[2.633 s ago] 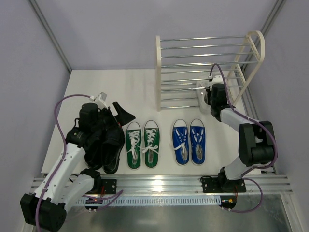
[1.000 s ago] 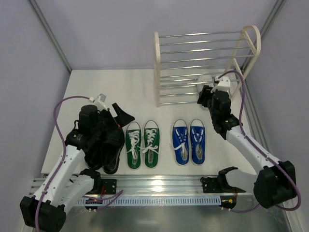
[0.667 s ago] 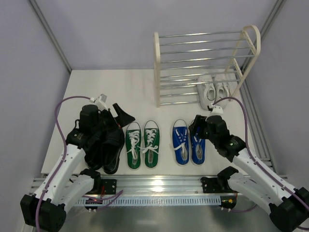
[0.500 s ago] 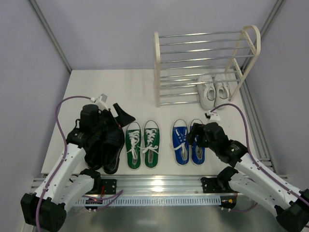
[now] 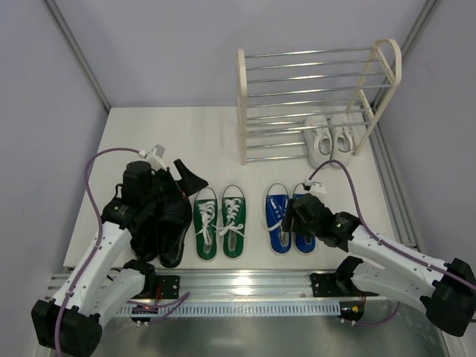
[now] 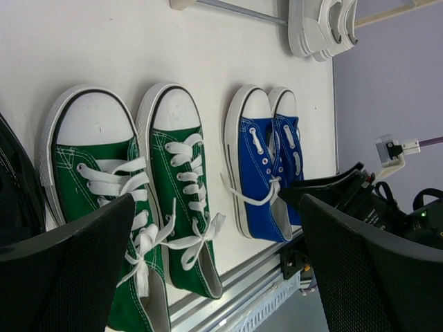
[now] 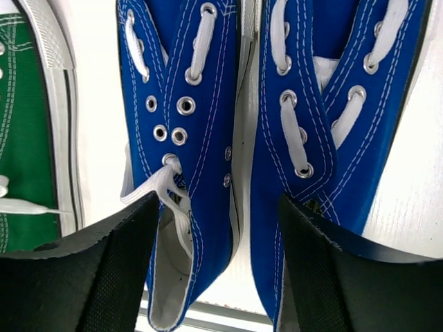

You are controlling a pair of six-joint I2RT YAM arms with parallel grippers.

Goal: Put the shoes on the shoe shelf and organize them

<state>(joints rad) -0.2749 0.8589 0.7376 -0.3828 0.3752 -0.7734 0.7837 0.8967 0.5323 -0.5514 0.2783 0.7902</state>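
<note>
Right pincer point(image 7: 216, 207): open, jaws spread above blue sneakers point(image 6: 259, 166).
Left pincer point(image 6: 216, 207): open, empty, above black shoes point(image 5: 172, 230).
Green sneakers point(image 5: 206, 223): on tabletop point(image 5: 186, 134), between black and blue.
White sneakers point(image 5: 320, 141): low at shelf's point(image 5: 243, 104) right end.

Top camera: high, behind near edge, tilted down and forward; far off, takes in whole table point(image 5: 216, 134). Left wrist camera: low at left side, slanting rightward across green sneakers point(image 6: 176, 173), blue sneakers point(image 6: 256, 159), white sneakers point(image 6: 322, 28); middle distance. Right wrist camera: straight down, very close over blue sneakers, sliver of green at left edge. All three share blue sneakers.
</note>
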